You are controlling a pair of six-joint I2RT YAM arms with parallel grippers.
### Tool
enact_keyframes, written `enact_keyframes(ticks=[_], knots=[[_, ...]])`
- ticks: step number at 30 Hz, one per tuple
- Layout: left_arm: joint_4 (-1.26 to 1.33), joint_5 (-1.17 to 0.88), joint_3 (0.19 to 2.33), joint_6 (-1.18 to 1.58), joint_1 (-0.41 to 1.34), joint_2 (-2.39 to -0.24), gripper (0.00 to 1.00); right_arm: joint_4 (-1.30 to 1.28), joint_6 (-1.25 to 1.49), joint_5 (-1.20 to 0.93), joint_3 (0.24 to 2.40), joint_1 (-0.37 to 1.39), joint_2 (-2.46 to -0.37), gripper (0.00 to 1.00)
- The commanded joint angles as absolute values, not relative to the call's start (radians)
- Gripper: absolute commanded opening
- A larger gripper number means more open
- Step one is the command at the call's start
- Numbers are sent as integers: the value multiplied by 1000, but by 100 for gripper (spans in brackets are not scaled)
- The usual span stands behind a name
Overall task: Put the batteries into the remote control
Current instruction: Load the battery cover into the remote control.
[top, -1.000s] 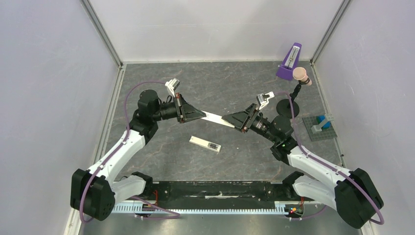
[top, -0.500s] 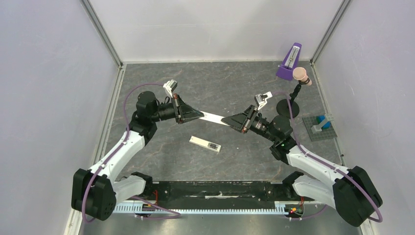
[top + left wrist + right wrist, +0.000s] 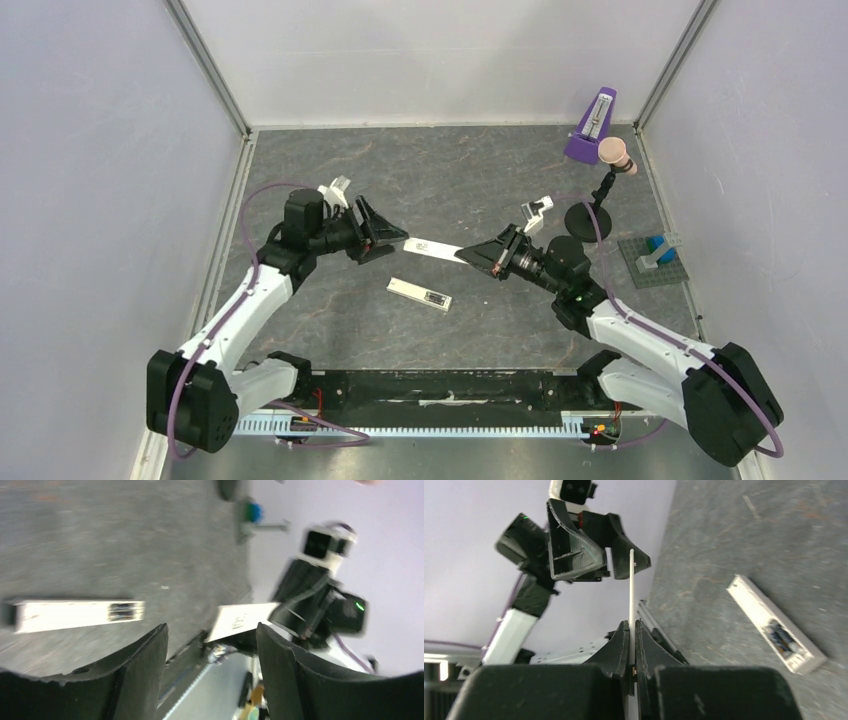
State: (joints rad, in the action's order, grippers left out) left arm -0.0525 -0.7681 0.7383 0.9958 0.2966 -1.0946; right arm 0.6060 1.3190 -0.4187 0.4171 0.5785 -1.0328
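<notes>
The white remote control [image 3: 420,294] lies flat on the grey table, back side up. Its dark recess [image 3: 780,634] holds what look like the batteries. My right gripper [image 3: 631,625] is shut on one end of a thin white cover strip [image 3: 433,248] and holds it in the air above the table. The strip shows edge-on [image 3: 631,585] in the right wrist view. My left gripper [image 3: 392,243] stands open just left of the strip's free end, with nothing between its fingers. In the left wrist view the strip [image 3: 242,621] lies beyond the open gripper [image 3: 212,630], and the remote [image 3: 75,614] lies to the left.
A purple metronome [image 3: 592,128] stands at the back right corner. Beside it is a pink-tipped piece on a black stand [image 3: 614,152]. A grey plate with a blue block [image 3: 655,255] sits by the right wall. Metal rails edge the table.
My left gripper has opened, let go of the cover strip and drawn back to the left. My right gripper has closed on the strip's other end and now holds it alone.
</notes>
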Motion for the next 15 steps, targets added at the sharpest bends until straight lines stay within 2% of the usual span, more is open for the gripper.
enact_keyframes(ticks=[1, 3, 15], knots=[[-562, -304, 814, 721, 281, -1078, 71, 469, 1211, -298, 379, 597, -1018, 0], [-576, -238, 778, 710, 279, -1082, 71, 485, 1206, -264, 357, 630, -1048, 0], [-442, -216, 586, 749, 279, -1063, 69, 737, 1287, -158, 338, 793, -1330, 0]])
